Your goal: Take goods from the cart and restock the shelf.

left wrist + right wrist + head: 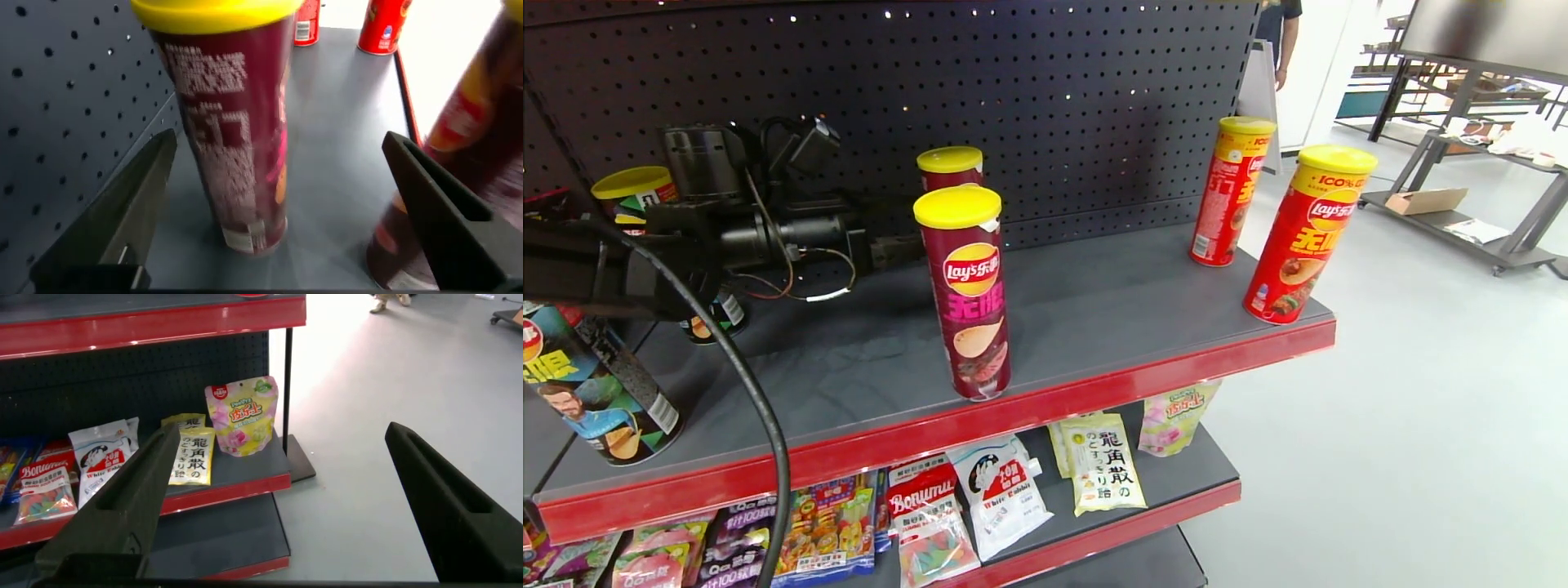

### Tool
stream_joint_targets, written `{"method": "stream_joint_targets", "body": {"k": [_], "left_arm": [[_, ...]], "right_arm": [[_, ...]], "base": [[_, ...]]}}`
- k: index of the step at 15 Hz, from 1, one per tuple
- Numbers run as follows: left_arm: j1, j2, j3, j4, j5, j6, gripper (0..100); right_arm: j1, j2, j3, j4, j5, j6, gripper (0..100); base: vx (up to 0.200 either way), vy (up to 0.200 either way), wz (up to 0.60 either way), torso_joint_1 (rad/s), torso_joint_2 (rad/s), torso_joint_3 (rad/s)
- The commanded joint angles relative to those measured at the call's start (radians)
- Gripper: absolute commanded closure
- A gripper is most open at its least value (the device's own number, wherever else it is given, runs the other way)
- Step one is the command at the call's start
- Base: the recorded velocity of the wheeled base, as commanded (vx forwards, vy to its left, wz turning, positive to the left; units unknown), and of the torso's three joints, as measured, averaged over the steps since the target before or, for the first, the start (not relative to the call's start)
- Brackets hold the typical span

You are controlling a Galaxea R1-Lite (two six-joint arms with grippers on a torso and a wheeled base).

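Two maroon chip cans with yellow lids stand on the grey upper shelf (1111,302): one near the front edge (964,290), one behind it by the pegboard (949,167). My left arm lies along the back of the shelf from the left. My left gripper (279,140) is open, and the rear maroon can (241,122) stands upright between its fingers (122,220), touched by neither. The front can (458,163) is just outside one finger. My right gripper (283,431) is open and holds nothing, low down before the lower shelf (229,494).
Two red cans (1230,192) (1307,233) stand at the shelf's right end. Dark cans (633,192) (596,384) stand at its left. Snack bags (1098,461) fill the lower shelf. A pegboard (1054,98) backs the shelf. Open floor (1421,425) lies to the right.
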Motion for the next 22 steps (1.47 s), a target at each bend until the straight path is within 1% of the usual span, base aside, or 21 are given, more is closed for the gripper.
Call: {"method": "stream_joint_targets", "body": {"k": [1,2,7,13,16,19,22], "left_arm": [[0.006,-0.035,0.021,-0.001,0.0,0.0,0],[0.006,-0.071,0.073,0.0,0.0,0.0,0],[0.014,-0.141,0.146,0.014,0.002,-0.002,0],[0.017,-0.213,0.168,0.092,0.002,-0.003,0],[0.018,-0.239,0.188,0.103,0.002,-0.005,0],[0.02,-0.292,0.211,0.143,0.002,-0.003,0],[0.021,-0.311,0.212,0.16,0.002,-0.003,0]], "right_arm": [[0.0,0.001,0.0,0.0,0.0,0.0,0],[0.0,0.001,0.0,0.0,0.0,0.0,0],[0.0,0.001,0.0,0.0,0.0,0.0,0],[0.0,0.001,0.0,0.0,0.0,0.0,0],[0.0,0.001,0.0,0.0,0.0,0.0,0],[0.0,0.001,0.0,0.0,0.0,0.0,0],[0.0,0.001,0.0,0.0,0.0,0.0,0]], "base": [[0.0,0.0,0.0,0.0,0.0,0.0],[0.0,0.0,0.0,0.0,0.0,0.0],[0.0,0.0,0.0,0.0,0.0,0.0],[0.0,0.0,0.0,0.0,0.0,0.0],[0.0,0.0,0.0,0.0,0.0,0.0],[0.0,0.0,0.0,0.0,0.0,0.0],[0.0,0.0,0.0,0.0,0.0,0.0]]}}
